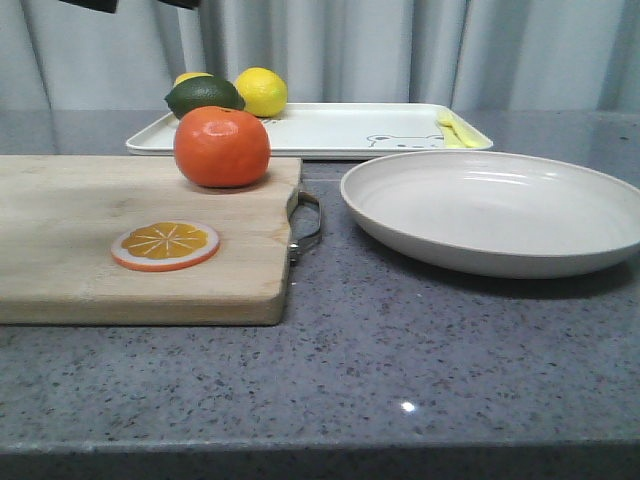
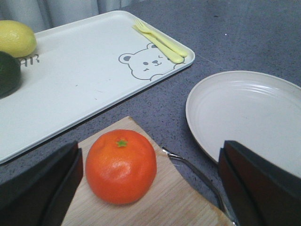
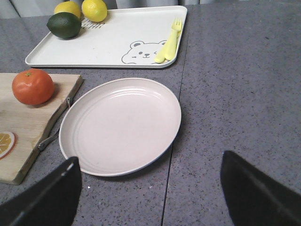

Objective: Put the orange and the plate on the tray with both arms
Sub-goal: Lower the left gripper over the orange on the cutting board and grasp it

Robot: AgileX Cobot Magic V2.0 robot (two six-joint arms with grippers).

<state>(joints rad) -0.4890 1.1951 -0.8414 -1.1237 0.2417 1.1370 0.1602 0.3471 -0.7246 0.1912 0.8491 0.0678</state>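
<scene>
In the front view I see the orange (image 1: 222,147) sitting on the wooden cutting board (image 1: 90,270), near its far right corner. An orange slice (image 1: 165,245) lies flat on the board, closer to me. The plate (image 1: 497,209) rests on the gray table (image 1: 400,380), just right of the board's metal handle (image 1: 309,222). Behind them is the tray (image 1: 330,130), with a lime (image 1: 204,96) and a lemon (image 1: 261,91) at its left end. No gripper shows clearly here.

In the left wrist view my left gripper (image 2: 150,188) is spread wide. The orange sits ahead of and below its fingers (image 2: 42,188), touching neither. The plate lies beside the other finger, and the tray with its bear drawing (image 2: 146,63) and yellow fork (image 2: 160,41) is farther ahead.

In the right wrist view my right gripper (image 3: 150,190) is spread wide too. The plate lies just ahead of it, untouched. The tray is beyond the plate.
</scene>
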